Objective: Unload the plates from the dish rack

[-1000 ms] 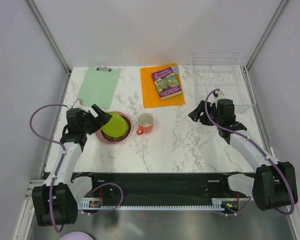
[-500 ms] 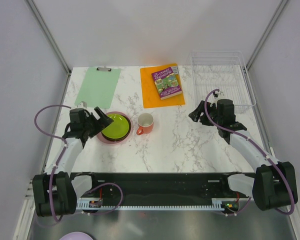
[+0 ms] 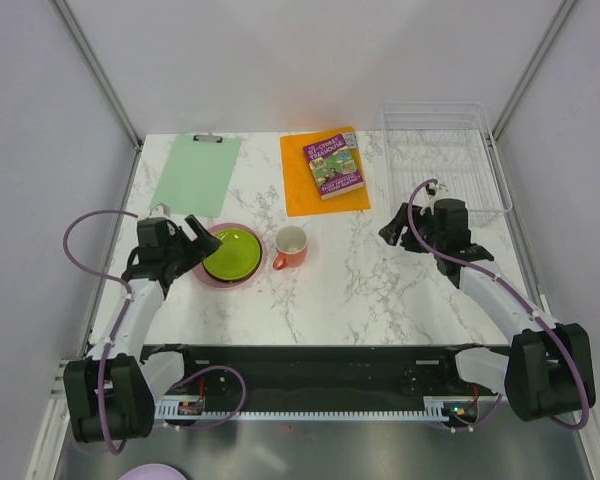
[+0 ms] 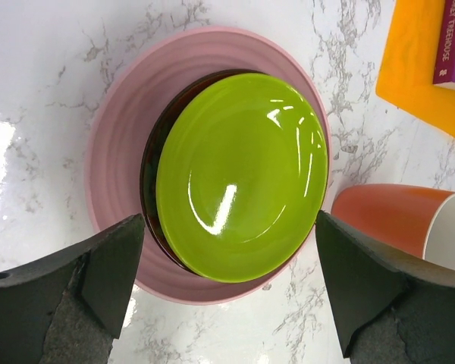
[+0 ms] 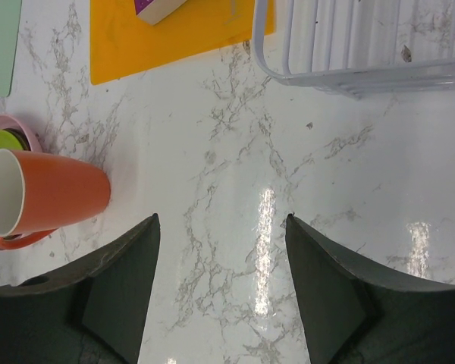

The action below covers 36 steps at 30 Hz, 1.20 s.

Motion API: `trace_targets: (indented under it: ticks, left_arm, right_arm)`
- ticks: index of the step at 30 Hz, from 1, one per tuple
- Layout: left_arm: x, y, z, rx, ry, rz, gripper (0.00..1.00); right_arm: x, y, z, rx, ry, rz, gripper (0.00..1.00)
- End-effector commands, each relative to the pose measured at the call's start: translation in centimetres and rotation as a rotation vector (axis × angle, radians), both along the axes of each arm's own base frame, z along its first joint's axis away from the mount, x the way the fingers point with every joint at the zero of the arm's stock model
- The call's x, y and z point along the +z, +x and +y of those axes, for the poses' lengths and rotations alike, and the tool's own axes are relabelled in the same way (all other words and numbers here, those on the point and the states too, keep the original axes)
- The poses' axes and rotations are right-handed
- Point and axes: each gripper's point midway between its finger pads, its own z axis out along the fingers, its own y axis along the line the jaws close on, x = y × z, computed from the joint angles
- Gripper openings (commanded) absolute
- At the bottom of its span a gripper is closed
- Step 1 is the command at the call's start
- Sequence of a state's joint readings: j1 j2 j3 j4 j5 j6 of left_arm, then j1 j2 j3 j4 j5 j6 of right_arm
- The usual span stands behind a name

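Presently, the round plates are stacked on the white marble table (image 3: pixel 380 290) near its left edge, well apart from the rack. A plain lime green plate (image 4: pixel 239 178) is listed on top, a dark-rimmed plate (image 4: pixel 153 152) beneath it, and a larger plain pink plate (image 4: pixel 114 159) at the bottom. The see-through dish rack of thin white bars (image 3: pixel 445 160) is set at the far right corner.

The left gripper (image 3: pixel 196 246) is held wide open over the stack, a finger at either side, nothing grasped. The right gripper (image 5: pixel 221 227) is likewise spread over bare marble near the rack, nothing held.

An orange-and-white mug (image 3: pixel 292 245) is standing upright just right of the stack. An orange mat (image 3: pixel 305 190) bearing a purple book (image 3: pixel 334 165) is found at the far edge, and a pale green clipboard (image 3: pixel 195 172) at the far left corner.
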<state>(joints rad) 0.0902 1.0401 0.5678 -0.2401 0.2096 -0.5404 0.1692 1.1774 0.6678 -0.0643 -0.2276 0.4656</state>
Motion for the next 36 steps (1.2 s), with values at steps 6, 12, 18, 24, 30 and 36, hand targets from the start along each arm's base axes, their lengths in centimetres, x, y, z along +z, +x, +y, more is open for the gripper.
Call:
trace_targets:
  ticks: [6,12,18,24,30,36]
  left_arm:
    - [7.7,1.1,0.1,-0.045,0.05,-0.169,1.0]
    - [13.8,0.3,-0.4,-0.109,0.123,-0.378,1.0]
    - [17.9,-1.3,-0.6,-0.139,0.196,-0.553,1.0]
    - [19.5,-2.0,-1.0,-0.168,0.252,-0.659,1.0]
    - [19.5,-1.5,-1.6,-0.177,0.306,-0.663,1.0]
    - [18.9,-1.1,-3.6,-0.172,0.382,-0.637,1.0]
  right_arm:
    - [1.2,0.9,-1.1,-0.015,-0.087,-0.049,0.74]
    - [3.0,1.0,-4.0,-0.074,-0.246,-0.131,0.74]
    - [6.3,1.3,-7.4,-0.244,-0.336,-0.219,0.76]
    - [8.7,1.1,-10.1,-0.371,-0.408,-0.287,0.77]
    - [9.1,0.9,-11.1,-0.422,-0.445,-0.295,0.78]
    - [8.9,0.6,-11.2,-0.424,-0.448,-0.294,0.78]
